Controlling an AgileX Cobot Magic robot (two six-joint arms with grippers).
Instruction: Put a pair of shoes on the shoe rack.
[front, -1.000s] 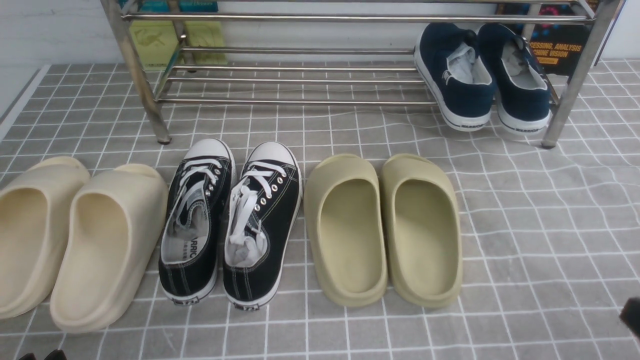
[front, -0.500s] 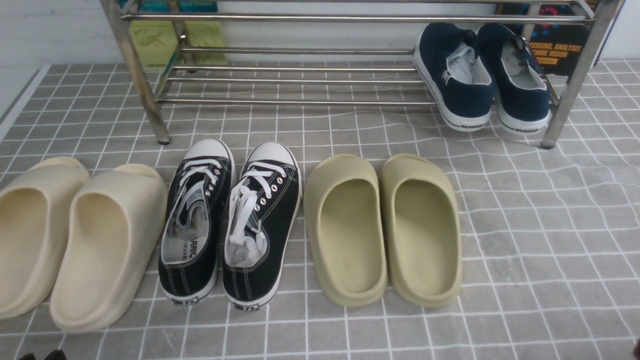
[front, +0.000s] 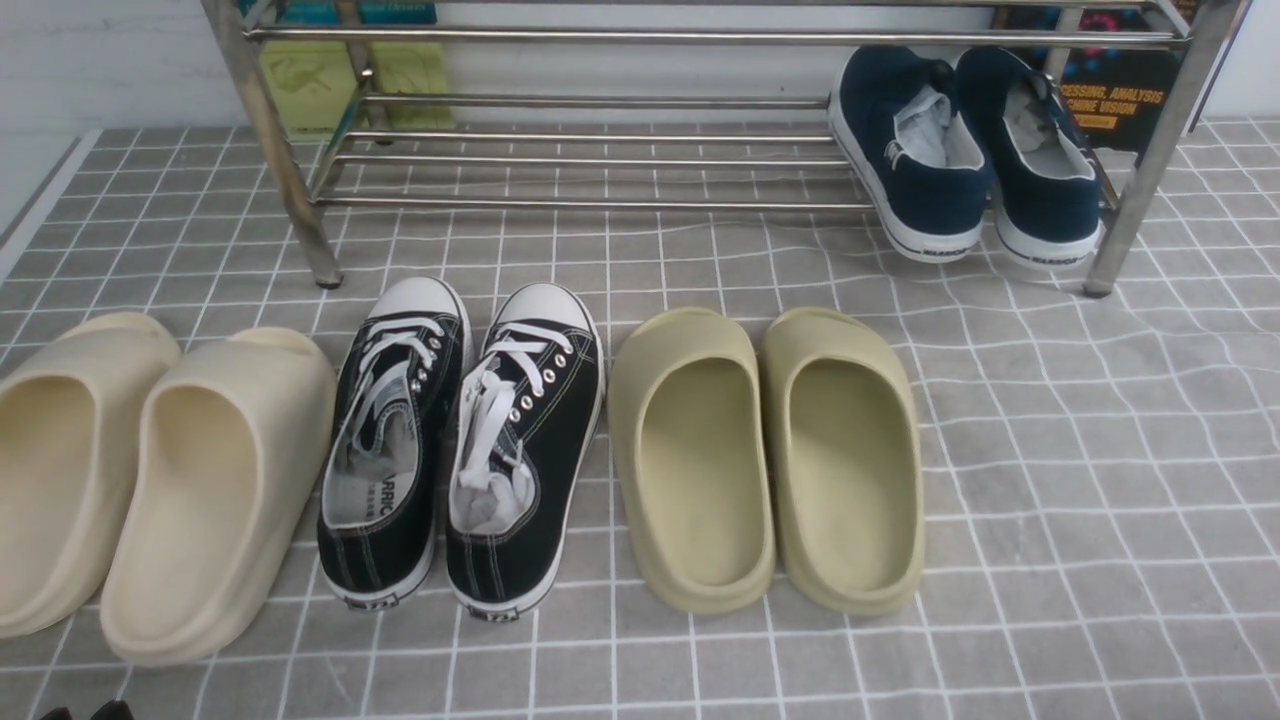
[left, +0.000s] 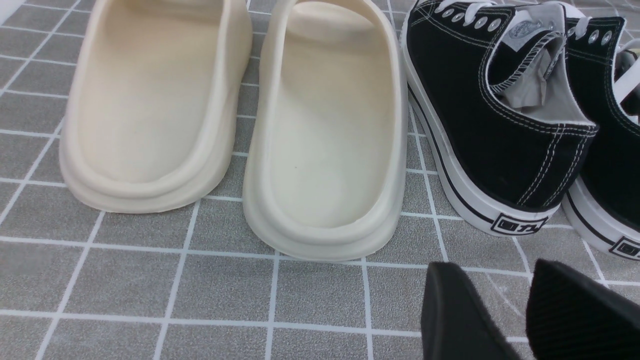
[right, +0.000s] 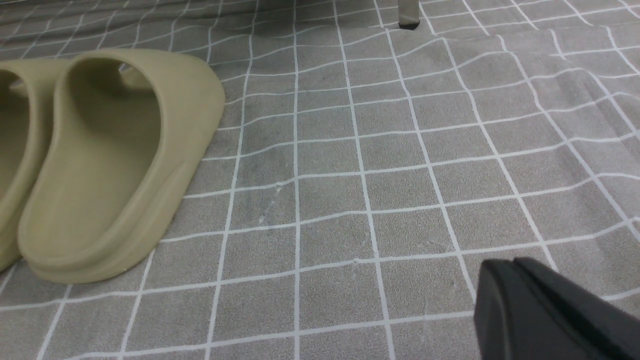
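Observation:
The pair of navy slip-on shoes, left one (front: 915, 160) and right one (front: 1045, 165), rests side by side on the lower bars at the right end of the steel shoe rack (front: 600, 38), heels toward me and hanging over the front bar. My left gripper (left: 492, 272) is open and empty, low over the tiled mat just behind the heels of the cream slides; only its tips show at the bottom edge of the front view (front: 85, 713). My right gripper (right: 500, 270) is shut and empty over bare mat, out of the front view.
On the mat in front of the rack stand cream slides (front: 150, 480), black lace-up sneakers (front: 460, 440) and olive slides (front: 765, 460). Books (front: 1120, 100) lean behind the rack. A rack leg (right: 407, 15) shows in the right wrist view.
The dark tip of my right gripper at the front view's lower right edge has drawn back out of view. The shoes have not moved.

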